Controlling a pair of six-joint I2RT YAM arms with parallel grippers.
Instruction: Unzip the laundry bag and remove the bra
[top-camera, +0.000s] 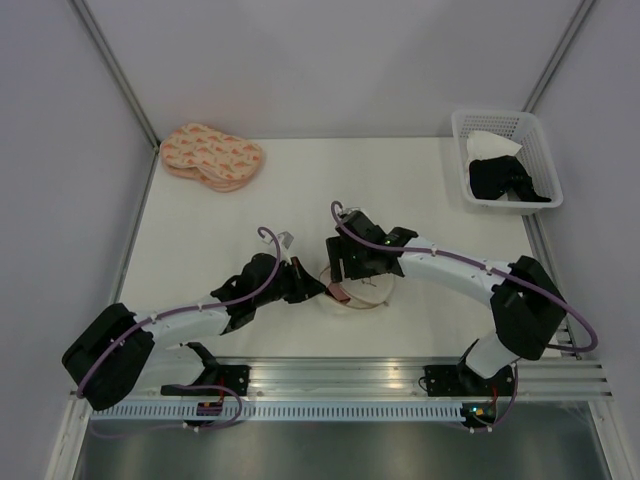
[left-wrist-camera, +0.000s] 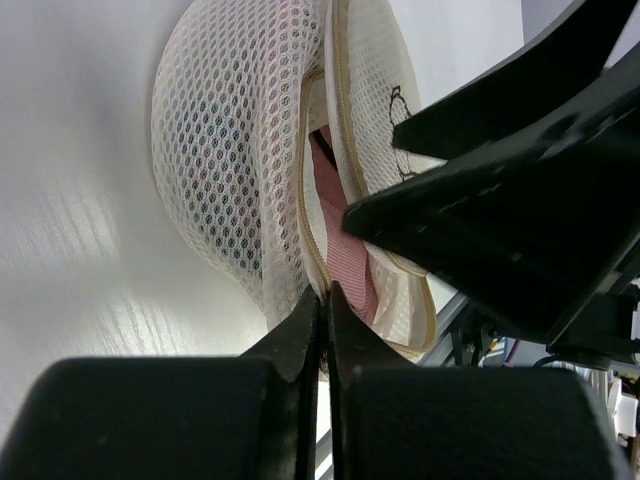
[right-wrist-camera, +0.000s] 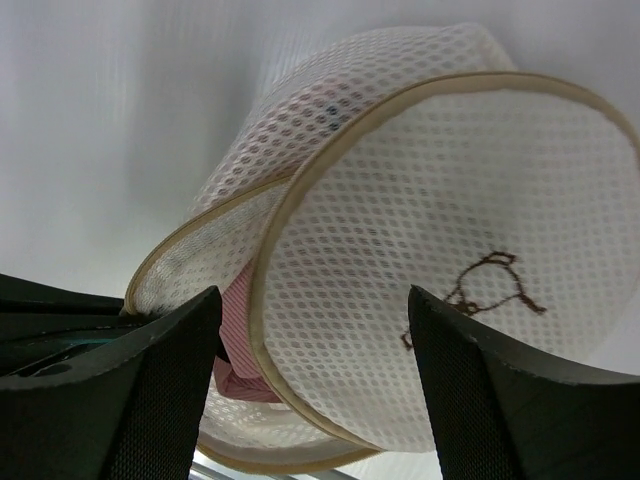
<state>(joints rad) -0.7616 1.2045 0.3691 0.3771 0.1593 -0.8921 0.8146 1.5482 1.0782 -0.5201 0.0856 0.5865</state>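
Laundry bag (top-camera: 360, 292) is seen at the lower centre of the top view, lying on the desk (top-camera: 240, 215) between the two hands. It is tipped so that its round face with the small dark line drawing (right-wrist-camera: 478, 285) is turned toward the right wrist camera. The zip seam is already parted along part of the rim. The dusty-pink bra (left-wrist-camera: 345, 250) is visible in the gap, not yet drawn out.

The step in hand is judged to be the widening of this opening. The pull is best led along the curve of the tan-trimmed seam rather than away from it. Because the soft mesh is likely to follow the pull, the drum should be braced by the other hand. Care is advised that the pink fabric lying against the seam is not caught as the gap is lengthened.

The left hand (left-wrist-camera: 325, 300) is closed, its fingers pressed together with only a hairline between them. Their tips meet at the lower end of the opening, apparently pinching the laundry bag at its zip edge. Whether the zip pull itself is held cannot be told. The right hand (right-wrist-camera: 310, 310) is spread wide, one finger over the opening and the other over the round face, and nothing is gripped by it. Contact with the mesh cannot be confirmed.
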